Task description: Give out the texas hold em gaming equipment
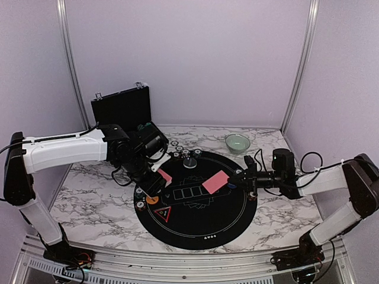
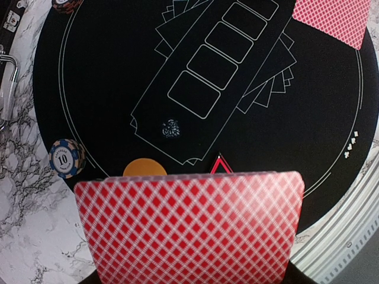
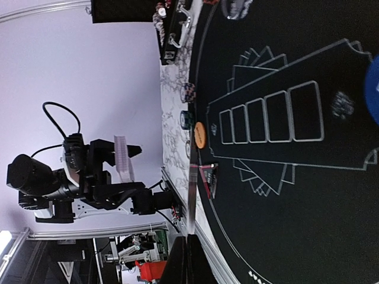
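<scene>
Right fingers [image 1: 238, 176] pinch one card [image 1: 215, 181]; lower it flat onto the mat [image 1: 195, 228] toward 3 o'clock; left fingers [image 1: 154, 183] grip the deck [image 2: 189, 228].

Our left arm [image 1: 65, 148] rises from its base at the near left, and its forearm runs level toward the middle with the wrist bent downward. Our left gripper [image 1: 157, 179] has its jaws partly apart, clamped on a card stack [image 2: 189, 231]. Our right arm [image 1: 331, 177] stretches low and nearly level inward from the right. Our right gripper [image 1: 235, 176] has its jaws pressed together on a single card [image 1: 215, 182].
</scene>
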`<action>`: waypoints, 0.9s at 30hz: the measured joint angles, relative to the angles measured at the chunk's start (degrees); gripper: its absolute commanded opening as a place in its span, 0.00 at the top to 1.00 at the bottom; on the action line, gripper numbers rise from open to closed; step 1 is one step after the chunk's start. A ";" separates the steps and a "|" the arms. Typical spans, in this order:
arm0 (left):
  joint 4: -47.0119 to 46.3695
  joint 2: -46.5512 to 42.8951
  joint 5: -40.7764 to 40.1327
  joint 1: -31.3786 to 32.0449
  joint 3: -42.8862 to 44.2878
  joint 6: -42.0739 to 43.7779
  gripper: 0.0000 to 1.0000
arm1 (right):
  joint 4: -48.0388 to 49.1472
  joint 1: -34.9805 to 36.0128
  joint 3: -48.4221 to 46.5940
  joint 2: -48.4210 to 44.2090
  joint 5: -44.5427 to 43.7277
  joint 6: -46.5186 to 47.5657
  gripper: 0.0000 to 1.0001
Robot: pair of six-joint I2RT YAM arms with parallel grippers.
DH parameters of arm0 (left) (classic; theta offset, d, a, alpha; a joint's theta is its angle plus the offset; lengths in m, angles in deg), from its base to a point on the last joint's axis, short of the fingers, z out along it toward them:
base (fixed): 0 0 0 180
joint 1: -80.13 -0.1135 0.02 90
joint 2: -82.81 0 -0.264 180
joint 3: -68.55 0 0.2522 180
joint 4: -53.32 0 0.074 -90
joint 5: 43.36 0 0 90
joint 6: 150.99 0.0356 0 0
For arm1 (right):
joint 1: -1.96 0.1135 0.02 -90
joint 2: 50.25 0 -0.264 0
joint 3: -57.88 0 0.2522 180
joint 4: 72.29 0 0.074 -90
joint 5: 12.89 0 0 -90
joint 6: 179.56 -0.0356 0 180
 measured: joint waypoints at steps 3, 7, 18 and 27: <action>0.00 0.00 0.02 -0.02 0.00 0.00 0.50 | -2.54 -2.29 2.93 -1.05 0.11 2.19 1.00; 0.00 0.00 0.02 -0.02 0.00 0.02 0.50 | -5.29 -4.52 5.29 -1.68 0.13 4.94 1.00; 0.00 0.00 0.07 -0.02 0.02 0.17 0.50 | -11.17 -8.85 7.69 -2.84 -0.26 10.67 1.00; 0.00 0.00 0.09 -0.02 0.02 0.20 0.50 | -17.31 -11.32 7.85 -5.88 -0.59 14.91 1.00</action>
